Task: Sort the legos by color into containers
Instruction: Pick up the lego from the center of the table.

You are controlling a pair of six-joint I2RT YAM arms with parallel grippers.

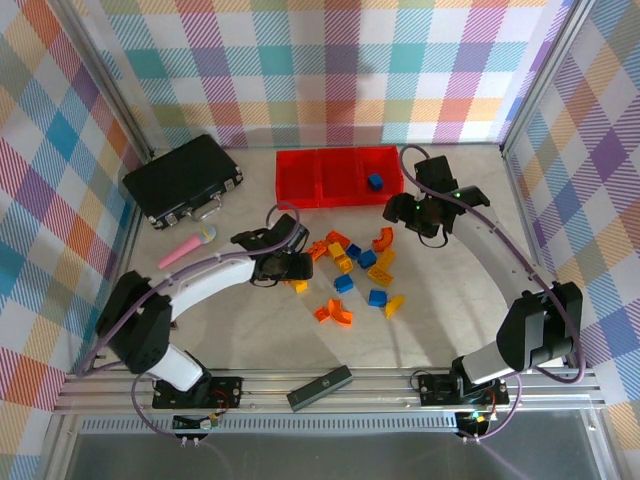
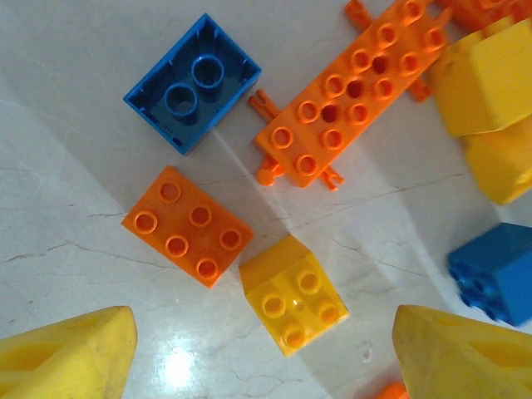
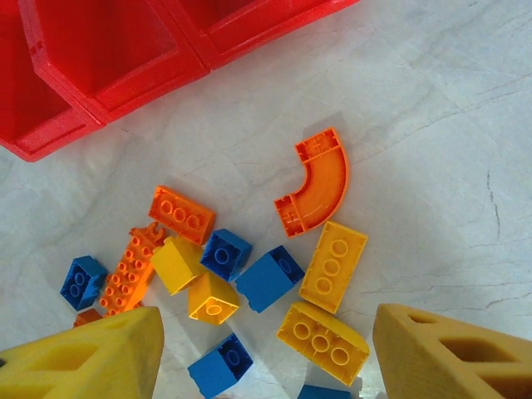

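Left pincer (image 2: pixel 266 366): jaws wide apart, gripping nothing; low over the left part of the pile. Small yellow studded plastic brick (image 2: pixel 293 303) flat on the table between the yellow fingertips (image 2: pixel 71 357), touching neither.
Right pincer (image 3: pixel 266 366): jaws apart, empty; above the far right side of the pile, near the bins.
Legos: blue, orange and yellow plastic bricks (image 1: pixel 355 275) loose at the table's middle; curved orange piece (image 3: pixel 316 183) on the pile's far side.
Containers: three joined bright red open plastic bins (image 1: pixel 298 182) at the table's far edge; one blue brick (image 1: pixel 375 181) in the rightmost.
Other: black latched hard case (image 1: pixel 183 180) toward the far left corner; pink stick (image 1: pixel 185 248) beside it.
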